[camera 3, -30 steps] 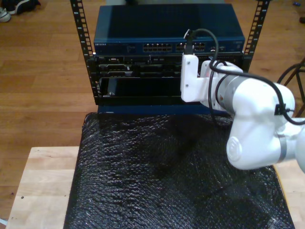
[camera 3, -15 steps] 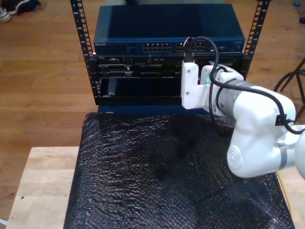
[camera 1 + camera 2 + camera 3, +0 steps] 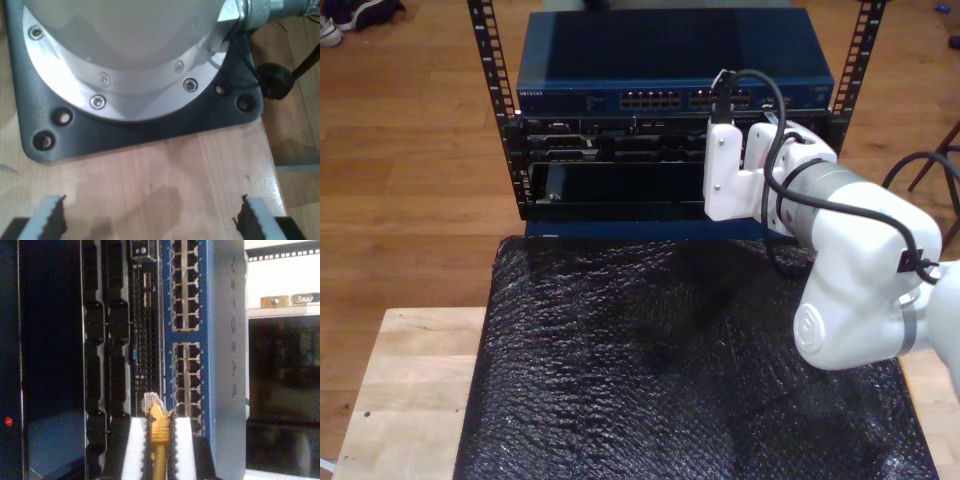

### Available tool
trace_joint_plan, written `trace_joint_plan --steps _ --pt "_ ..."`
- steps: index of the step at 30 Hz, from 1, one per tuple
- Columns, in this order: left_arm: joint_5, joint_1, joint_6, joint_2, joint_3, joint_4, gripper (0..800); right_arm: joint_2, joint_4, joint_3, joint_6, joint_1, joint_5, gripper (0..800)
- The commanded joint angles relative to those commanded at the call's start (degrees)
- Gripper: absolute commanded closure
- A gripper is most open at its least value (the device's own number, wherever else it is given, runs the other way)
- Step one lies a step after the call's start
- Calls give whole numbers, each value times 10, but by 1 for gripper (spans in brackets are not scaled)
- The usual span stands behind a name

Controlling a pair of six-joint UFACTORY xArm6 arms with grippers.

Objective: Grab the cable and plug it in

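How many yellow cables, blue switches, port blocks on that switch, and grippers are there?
Yellow cable: 1
Blue switch: 1
Port blocks: 2
Grippers, my first gripper and my second gripper: 2
Total: 6

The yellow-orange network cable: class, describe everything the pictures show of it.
The yellow-orange network cable is thin, with a ribbed boot and a small clear plastic plug at its tip. My second gripper clamps it between two white, serrated fingers, plug pointing at the blue network switch and its port rows. The plug looks just short of the ports, not yet inserted. Its remaining length is hidden.
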Motion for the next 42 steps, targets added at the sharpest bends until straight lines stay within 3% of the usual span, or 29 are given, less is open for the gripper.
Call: trace_joint_plan --steps 6,25,30,42 --pt "0 0 1 0 0 0 0 47 1 -34 3 -9 -55 800" --pt "0 0 0 0 0 0 0 58 1 -52 -21 -23 -83 800" --pt "0 0 1 0 0 0 0 62 2 -23 -18 -25 -158 800" --pt "0 0 1 0 0 0 0 166 3 -52 -20 -29 -295 800"
